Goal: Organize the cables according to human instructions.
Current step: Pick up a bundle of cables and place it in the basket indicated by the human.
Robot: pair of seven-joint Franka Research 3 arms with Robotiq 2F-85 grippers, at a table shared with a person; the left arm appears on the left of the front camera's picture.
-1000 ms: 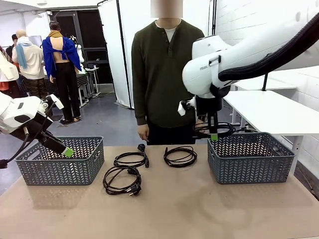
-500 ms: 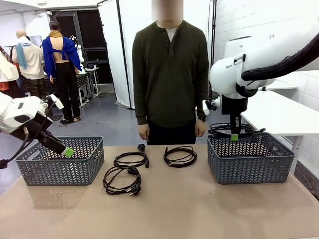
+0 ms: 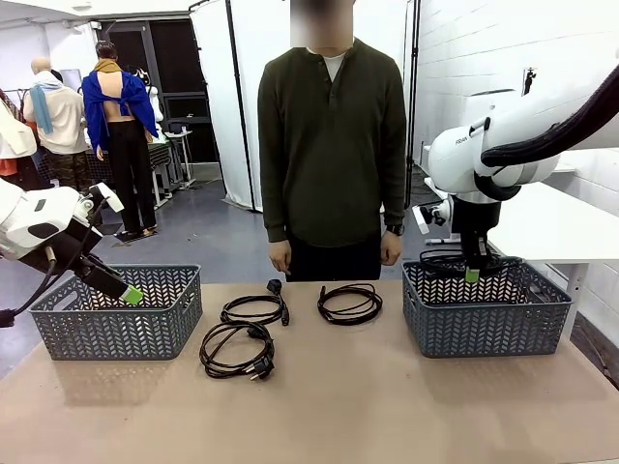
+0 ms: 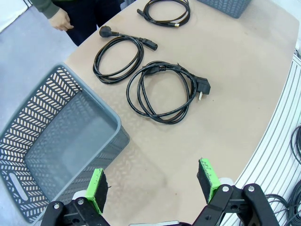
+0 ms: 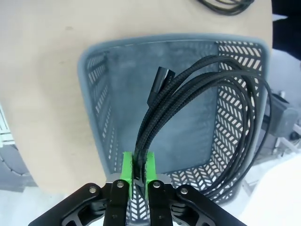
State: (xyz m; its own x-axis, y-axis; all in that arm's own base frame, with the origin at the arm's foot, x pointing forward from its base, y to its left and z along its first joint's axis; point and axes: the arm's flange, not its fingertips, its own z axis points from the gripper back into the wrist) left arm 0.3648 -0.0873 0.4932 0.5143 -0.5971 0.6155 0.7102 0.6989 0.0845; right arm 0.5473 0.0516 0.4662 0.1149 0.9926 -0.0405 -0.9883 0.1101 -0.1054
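Three coiled black cables lie on the table: one [image 3: 254, 309] left of centre at the back, one [image 3: 236, 352] in front of it, one [image 3: 350, 304] at centre right. My right gripper [image 3: 472, 275] hangs over the right grey basket [image 3: 486, 317], shut on a fourth coiled cable [image 5: 188, 94] that dangles above the basket's floor. My left gripper [image 4: 153, 184] is open and holds nothing, hovering at the left grey basket [image 3: 116, 324]. The person [image 3: 333, 145] in the olive henley stands behind the table, hands down.
In the left wrist view the left basket [image 4: 51, 141] is beside the fingers, with the near cable [image 4: 162, 92] beyond it. A white table [image 3: 551, 217] stands at the far right. Bare tabletop [image 3: 338, 406] stretches in front of the cables.
My right arm has carried the held cable rightward, from the basket's left rim to over its middle. The left arm and the three cables on the table have not moved.
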